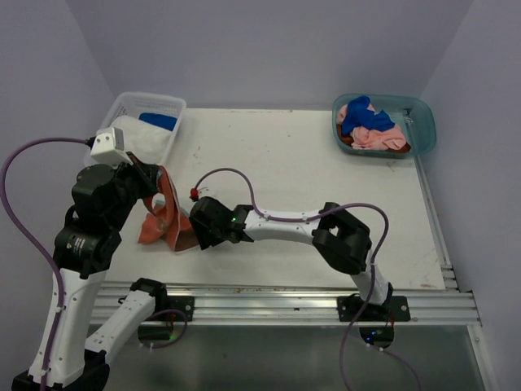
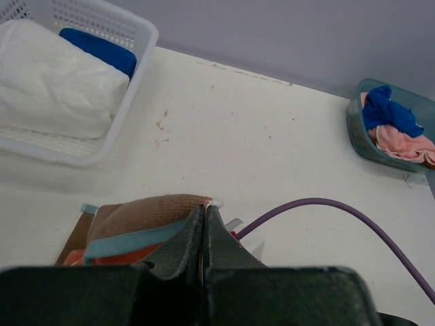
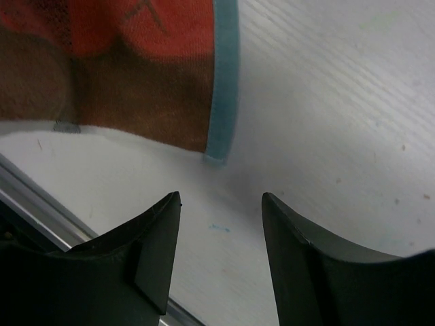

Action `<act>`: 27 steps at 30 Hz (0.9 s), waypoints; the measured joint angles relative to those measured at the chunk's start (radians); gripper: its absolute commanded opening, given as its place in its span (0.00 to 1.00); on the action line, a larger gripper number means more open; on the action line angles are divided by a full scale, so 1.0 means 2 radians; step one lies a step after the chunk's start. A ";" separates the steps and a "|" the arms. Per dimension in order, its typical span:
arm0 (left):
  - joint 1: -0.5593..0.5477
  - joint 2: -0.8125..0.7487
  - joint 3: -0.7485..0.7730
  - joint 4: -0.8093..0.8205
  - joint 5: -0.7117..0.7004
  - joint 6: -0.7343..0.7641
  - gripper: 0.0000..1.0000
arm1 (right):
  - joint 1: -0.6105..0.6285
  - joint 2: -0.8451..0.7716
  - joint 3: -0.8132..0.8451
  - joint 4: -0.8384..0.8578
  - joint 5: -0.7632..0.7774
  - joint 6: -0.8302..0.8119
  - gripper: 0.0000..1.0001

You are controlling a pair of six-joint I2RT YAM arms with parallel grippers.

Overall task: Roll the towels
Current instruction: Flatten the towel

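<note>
Left claw (image 2: 204, 212), at the near edge of the bench (image 1: 285, 163), is clamped shut on a brown towel (image 2: 146, 212) with an orange underside and teal trim, one edge lifted while the rest lies on the surface; at its three o'clock the right claw (image 3: 221, 195) stands with jaws apart and nothing between them, just beside the towel's trimmed corner. Farther back, a white mesh basket (image 2: 134, 68) at ten o'clock holds a white towel (image 2: 54, 78) and a royal blue towel (image 2: 102, 49), and a teal tub (image 1: 421, 122) at two o'clock holds a heap of blue and pink towels (image 1: 370, 129).
</note>
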 measured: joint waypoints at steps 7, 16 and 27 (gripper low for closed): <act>0.000 0.000 0.000 -0.001 -0.009 0.010 0.00 | 0.000 0.077 0.072 -0.004 -0.013 -0.002 0.55; 0.000 -0.003 0.000 -0.004 -0.014 0.017 0.00 | 0.004 0.097 0.084 -0.006 -0.010 0.004 0.00; 0.000 -0.011 -0.002 -0.012 -0.004 0.017 0.00 | -0.061 -0.060 -0.107 0.016 0.037 0.023 0.00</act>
